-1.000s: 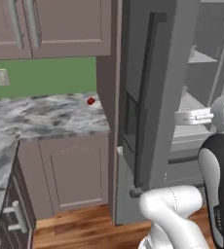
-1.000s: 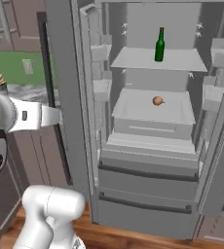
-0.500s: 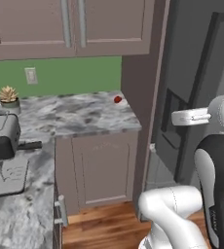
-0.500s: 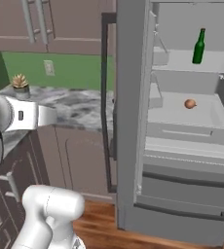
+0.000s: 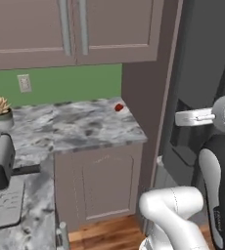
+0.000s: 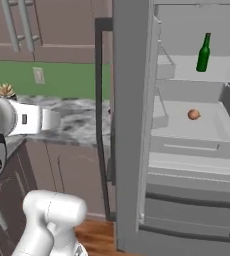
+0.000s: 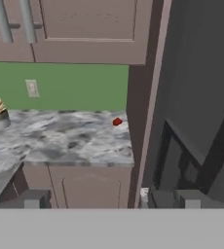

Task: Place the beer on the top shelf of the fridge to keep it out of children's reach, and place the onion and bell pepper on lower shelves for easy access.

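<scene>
my pincer: tips apart, holding nothing | bell pepper on tabletop by wall | beer on top shelf | onion 1 shelf lower | fridge door open between

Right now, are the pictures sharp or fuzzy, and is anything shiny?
Left base view: soft and a bit fuzzy; the bell pepper is a small red blob. Right base view: the beer and onion look slightly blurred, without glare. Hand view: flat, even light.
</scene>
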